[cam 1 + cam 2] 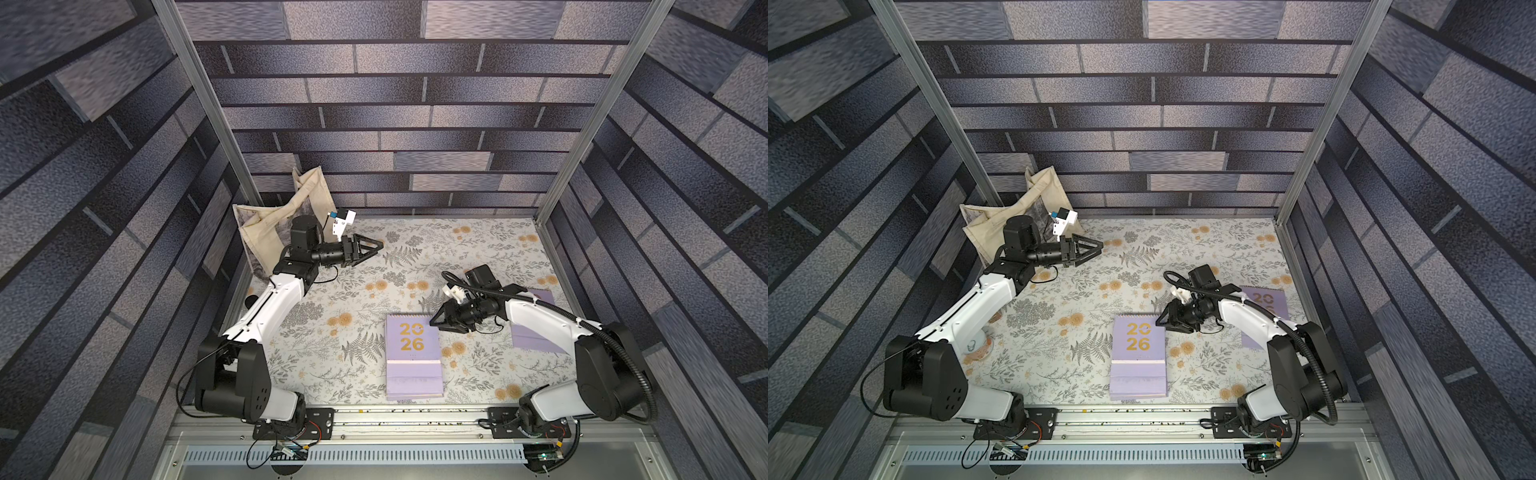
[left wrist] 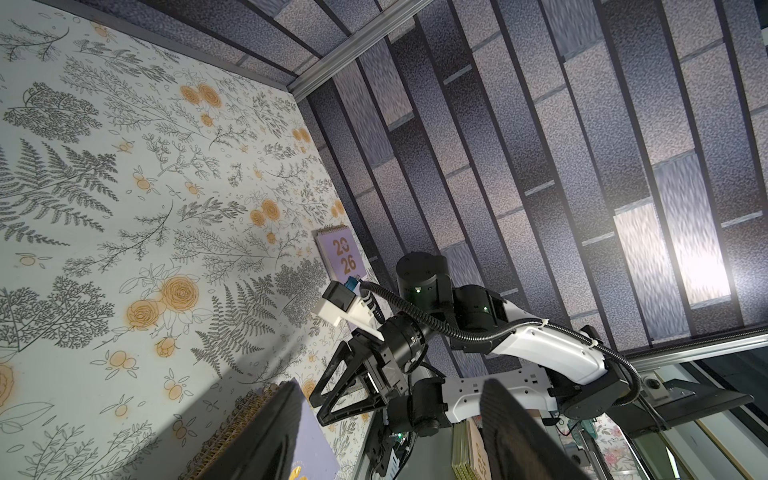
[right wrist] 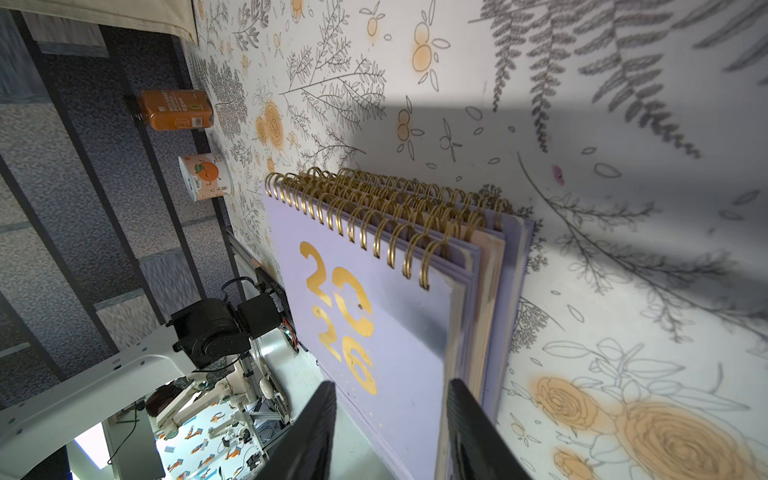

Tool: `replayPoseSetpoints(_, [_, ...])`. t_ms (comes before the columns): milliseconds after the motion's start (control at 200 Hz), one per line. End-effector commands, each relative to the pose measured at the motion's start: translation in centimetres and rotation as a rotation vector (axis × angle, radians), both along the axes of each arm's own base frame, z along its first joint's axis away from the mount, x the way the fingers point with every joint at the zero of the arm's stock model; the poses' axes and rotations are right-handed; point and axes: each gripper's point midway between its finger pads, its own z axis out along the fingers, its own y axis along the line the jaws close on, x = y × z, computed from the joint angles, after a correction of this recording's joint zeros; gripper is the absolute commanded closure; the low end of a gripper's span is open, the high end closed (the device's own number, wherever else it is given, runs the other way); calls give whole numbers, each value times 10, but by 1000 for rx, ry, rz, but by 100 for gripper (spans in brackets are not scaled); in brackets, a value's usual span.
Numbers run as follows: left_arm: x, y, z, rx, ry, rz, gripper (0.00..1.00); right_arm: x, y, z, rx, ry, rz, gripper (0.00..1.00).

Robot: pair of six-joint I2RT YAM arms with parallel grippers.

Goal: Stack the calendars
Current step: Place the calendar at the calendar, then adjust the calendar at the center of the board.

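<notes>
A stack of calendars (image 1: 413,361) lies at the middle front of the floral table in both top views (image 1: 1138,361), its top cover lavender with gold "20 26". In the right wrist view the stack (image 3: 374,316) shows gold spirals and a peach one between lavender ones. My right gripper (image 1: 434,322) (image 3: 390,436) is open at the stack's far right corner, holding nothing. One more lavender calendar (image 1: 1266,301) (image 2: 343,257) lies flat at the right, partly under the right arm. My left gripper (image 1: 380,246) (image 2: 395,449) hangs open and empty at the back left.
A cream tote bag (image 1: 274,224) slumps in the back left corner behind the left arm. An orange bottle (image 3: 176,110) and a small can (image 3: 205,176) stand by the left wall. Patterned walls close three sides; a metal rail (image 1: 415,415) runs along the front.
</notes>
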Motion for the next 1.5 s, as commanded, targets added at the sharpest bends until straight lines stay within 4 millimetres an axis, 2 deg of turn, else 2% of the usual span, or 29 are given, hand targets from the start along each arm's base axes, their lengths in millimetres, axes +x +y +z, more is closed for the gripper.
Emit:
replayPoseSetpoints(0, [-2,-6,-2,2,3,-25,28,5,-11,15,-60,-68,16,52])
replayPoseSetpoints(80, [-2,-15,-6,51,7,-37,20,19,-25,28,-47,-106,-34,49])
replayPoseSetpoints(240, [-3,-53,-9,94,0,-105,0,50,-83,57,-58,-189,-193,42])
replayPoseSetpoints(356, [4,-87,-16,100,17,-155,0,60,-127,69,-159,-226,-280,29])
replayPoseSetpoints(426, [9,-109,-25,100,45,-184,0,60,-155,65,-206,-187,-369,22])
replayPoseSetpoints(451, [9,-117,-28,100,54,-199,0,66,-167,74,-229,-207,-408,20])
replayPoseSetpoints(516, [10,-137,-36,102,72,-235,0,64,-198,68,-307,-169,-495,15])
replayPoseSetpoints(636, [7,-169,-47,109,87,-294,0,61,-237,60,-371,-131,-622,6])
replayPoseSetpoints(832, [13,-201,-62,122,105,-332,0,49,-304,47,-581,-73,-759,0])
replayPoseSetpoints(897, [16,-211,-64,123,107,-347,0,51,-317,44,-568,-55,-828,0])
replayPoseSetpoints(987, [19,-220,-70,130,114,-363,0,51,-338,35,-636,-40,-875,0])
replayPoseSetpoints(1122, [19,-226,-78,126,122,-383,0,53,-351,25,-647,-38,-889,0])
replayPoseSetpoints(1132, [19,-226,-79,126,123,-383,0,54,-351,26,-640,-42,-891,0])
replayPoseSetpoints(1152, [19,-226,-79,126,124,-385,0,50,-349,15,-623,-22,-888,0])
replayPoseSetpoints(1202, [21,-226,-82,123,128,-387,0,54,-351,10,-595,-37,-899,0])
replayPoseSetpoints(1277, [22,-225,-85,117,130,-393,0,66,-357,6,-570,-100,-907,1])
replayPoseSetpoints(1498, [35,-212,-86,95,118,-363,0,82,-374,-5,-577,-142,-899,5])
